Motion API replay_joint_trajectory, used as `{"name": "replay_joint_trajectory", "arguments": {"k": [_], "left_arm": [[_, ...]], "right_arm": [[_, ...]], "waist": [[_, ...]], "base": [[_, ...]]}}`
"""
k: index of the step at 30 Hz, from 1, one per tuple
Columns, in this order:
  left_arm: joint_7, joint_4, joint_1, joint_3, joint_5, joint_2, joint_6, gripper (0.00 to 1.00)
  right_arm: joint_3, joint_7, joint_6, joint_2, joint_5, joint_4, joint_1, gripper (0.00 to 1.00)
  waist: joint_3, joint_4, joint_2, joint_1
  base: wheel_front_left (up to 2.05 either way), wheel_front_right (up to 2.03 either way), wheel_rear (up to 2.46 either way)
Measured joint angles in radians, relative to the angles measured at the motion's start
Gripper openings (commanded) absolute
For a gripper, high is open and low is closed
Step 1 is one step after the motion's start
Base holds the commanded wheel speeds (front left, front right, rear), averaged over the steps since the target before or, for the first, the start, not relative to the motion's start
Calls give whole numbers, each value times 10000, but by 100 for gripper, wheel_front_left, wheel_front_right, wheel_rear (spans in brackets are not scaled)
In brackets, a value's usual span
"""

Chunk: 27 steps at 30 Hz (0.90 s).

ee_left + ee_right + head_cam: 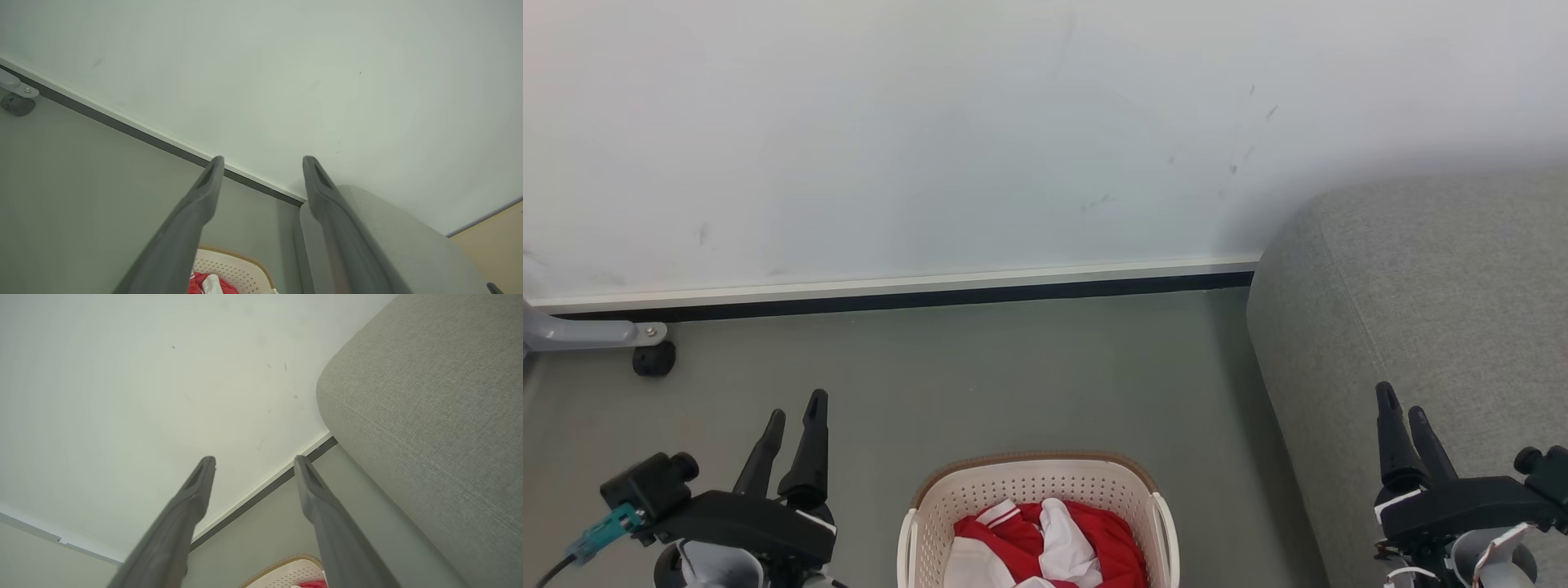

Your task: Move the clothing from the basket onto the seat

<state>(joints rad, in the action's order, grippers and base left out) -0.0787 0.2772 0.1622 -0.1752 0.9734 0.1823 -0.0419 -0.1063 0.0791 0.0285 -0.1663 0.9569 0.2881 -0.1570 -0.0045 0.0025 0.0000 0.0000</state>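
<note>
Head view: the green-grey floor (pixel 1013 367) runs up to a pale wall (pixel 931 122).
Basket (pixel 1033 483): it sits on the floor at the bottom middle, between the two arms.
Clothing (pixel 1107 539): the red and white cloth lies bunched up inside the Basket, below its brown rim.
Seat (pixel 1421 286): it is big and grey, on the right. Its round edge runs down beside the Basket, with a strip of floor between them.
Left gripper (pixel 796 406): it is low on the left, over bare floor. Its two fingers are spread apart with nothing between them.
Right gripper (pixel 1401 400): it is low on the right, in front of the Seat's side. Its fingers are spread apart too and hold nothing.
Open room: the floor is bare from the Basket up to the wall.
Edges: a dark baseboard (pixel 890 298) with a white strip on top marks where the floor meets the wall. The Seat's far corner reaches that line.
Far left: a grey leg (pixel 580 335) with a small black wheel (pixel 654 359) stands by the wall, well apart from the Basket.
Labels: the white strips (pixel 1395 500) on the right wrist are too small to read.
</note>
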Motion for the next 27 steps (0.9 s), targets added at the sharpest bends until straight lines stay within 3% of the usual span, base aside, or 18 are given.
{"name": "replay_joint_trajectory", "arguments": {"k": [27], "left_arm": [[-1012, 134, 70, -780, -3419, 395, 1080, 100]], "right_arm": [[-1603, 907, -917, -453, -4303, 606, -407, 100]], "waist": [[-102, 28, 0, 0]], "base": [[0, 0, 0]]}}
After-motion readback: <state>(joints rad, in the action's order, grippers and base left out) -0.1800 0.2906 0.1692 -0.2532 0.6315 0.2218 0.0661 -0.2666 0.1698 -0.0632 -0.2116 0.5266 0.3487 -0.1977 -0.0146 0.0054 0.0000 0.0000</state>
